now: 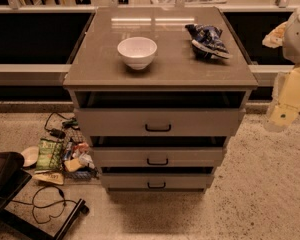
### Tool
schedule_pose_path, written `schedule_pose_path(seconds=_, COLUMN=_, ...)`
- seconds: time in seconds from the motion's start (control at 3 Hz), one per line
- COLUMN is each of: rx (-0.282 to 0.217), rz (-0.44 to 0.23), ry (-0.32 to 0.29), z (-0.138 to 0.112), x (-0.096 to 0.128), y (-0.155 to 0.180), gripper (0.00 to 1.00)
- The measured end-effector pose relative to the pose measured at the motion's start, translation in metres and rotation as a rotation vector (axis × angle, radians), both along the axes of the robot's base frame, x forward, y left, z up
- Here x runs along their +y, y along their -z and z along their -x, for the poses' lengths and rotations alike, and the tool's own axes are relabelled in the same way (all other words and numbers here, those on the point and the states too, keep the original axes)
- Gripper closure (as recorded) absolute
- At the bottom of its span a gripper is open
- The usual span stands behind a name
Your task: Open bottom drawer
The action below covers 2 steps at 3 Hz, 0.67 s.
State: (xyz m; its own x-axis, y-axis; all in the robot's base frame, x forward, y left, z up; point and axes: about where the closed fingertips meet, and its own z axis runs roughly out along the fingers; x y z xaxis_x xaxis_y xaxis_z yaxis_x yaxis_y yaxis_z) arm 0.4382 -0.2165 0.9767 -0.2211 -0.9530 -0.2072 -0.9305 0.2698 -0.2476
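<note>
The grey-beige cabinet stands in the middle of the view with three drawers. The bottom drawer is the lowest one, with a shallow flat front and a small black bar handle. Its front sits about flush with the middle drawer above it. The top drawer has a taller front. My gripper is cream-coloured and hangs at the right edge of the view, level with the top drawer, well to the right of and above the bottom drawer's handle. It touches nothing.
A white bowl and a blue snack bag lie on the cabinet top. Snack packets and cables litter the floor left of the cabinet. A black stand is at the lower left. Speckled floor lies to the right.
</note>
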Motion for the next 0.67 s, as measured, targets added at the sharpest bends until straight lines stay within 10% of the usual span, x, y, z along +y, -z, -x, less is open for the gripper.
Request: schedule_pose_path(seconds=0.67, rx=0.005, rz=-0.016, ry=0.009, z=0.001, x=0.003, y=0.031, gripper=0.00)
